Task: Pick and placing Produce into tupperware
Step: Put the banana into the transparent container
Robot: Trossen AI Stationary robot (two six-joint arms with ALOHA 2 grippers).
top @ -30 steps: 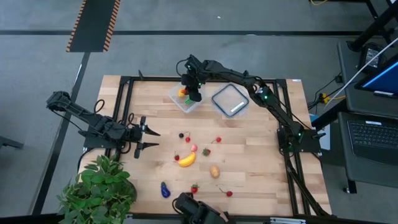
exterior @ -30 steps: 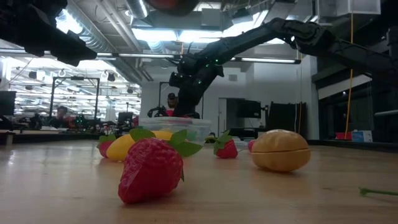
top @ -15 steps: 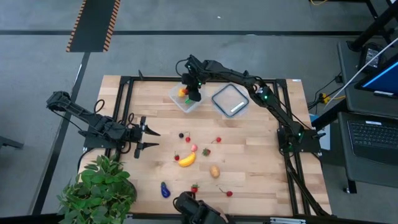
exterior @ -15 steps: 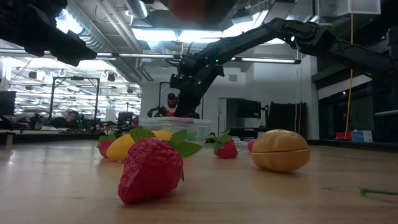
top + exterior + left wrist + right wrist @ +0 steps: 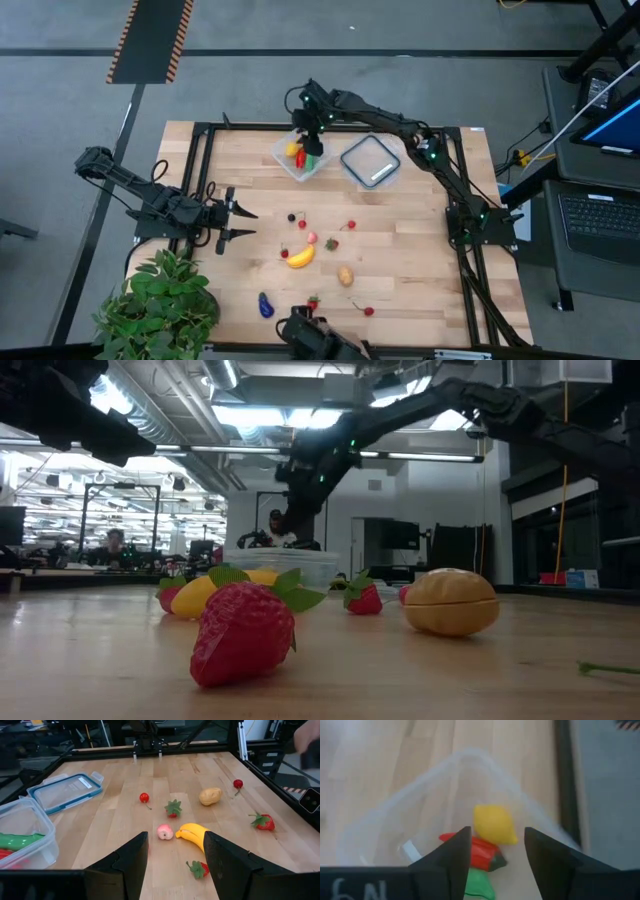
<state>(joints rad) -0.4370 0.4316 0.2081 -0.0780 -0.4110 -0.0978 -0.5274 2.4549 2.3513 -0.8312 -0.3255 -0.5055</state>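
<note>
The clear tupperware stands at the table's far middle with a yellow piece, a red one and a green one lying in it. My right gripper hangs open just above the tub's far side, touching nothing. The remaining produce lies loose on the wood: a banana, a potato, a purple piece, strawberries and small red berries. My left gripper waits open at the left, pointing at that scatter.
The flat lid lies just right of the tub. A potted plant stands at the near left corner. A black frame rail runs around the tabletop. A strawberry sits close before the low camera.
My right gripper has risen out of the tub and drawn back a little toward the far edge. The red and green pieces that it covered now show in the tub beside the yellow one.
</note>
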